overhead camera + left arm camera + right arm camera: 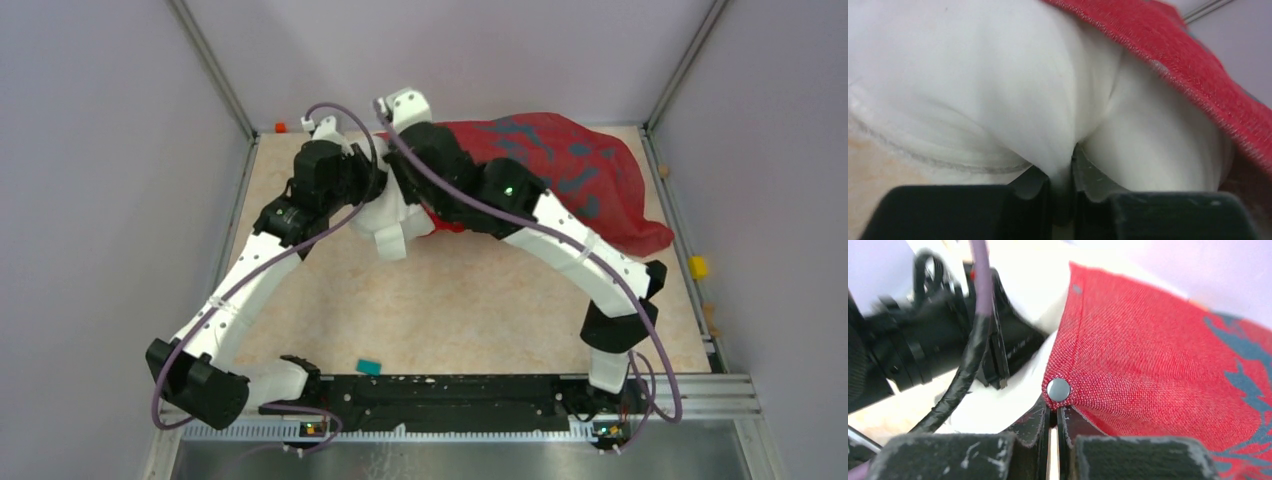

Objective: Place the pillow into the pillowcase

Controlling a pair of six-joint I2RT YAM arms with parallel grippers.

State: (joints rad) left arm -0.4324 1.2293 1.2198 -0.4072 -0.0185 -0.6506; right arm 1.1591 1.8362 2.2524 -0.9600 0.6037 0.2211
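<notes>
Top external view shows both arms reaching to the far middle of the table (450, 310). There the pillowcase (570, 170) lies bunched and puffed toward the far right corner. Its red cloth carries dark blue print. One end of the white pillow (395, 228) sticks out of the case's left side, between the two wrists. How much of the pillow sits inside cannot be told from above.

From the left wrist, the left gripper (1068, 167) has its fingers drawn close on a fold of the pillow's plain white fabric, which bulges either side of the pinch. The red hem of the pillowcase runs across the upper right of that view, lying over the pillow.

From the right wrist, the right gripper (1053, 412) has its fingers pressed together at the corner of the pillowcase's opening. They sit right under a round metal snap (1058, 389), and the hem rises taut from there (only a thin pale sliver shows between the fingers). The left arm (913, 345) and its purple cable (979, 315) sit just beside, against white pillow fabric.

A small teal block (369, 367) lies at the table's near edge, well apart from the cloth.
</notes>
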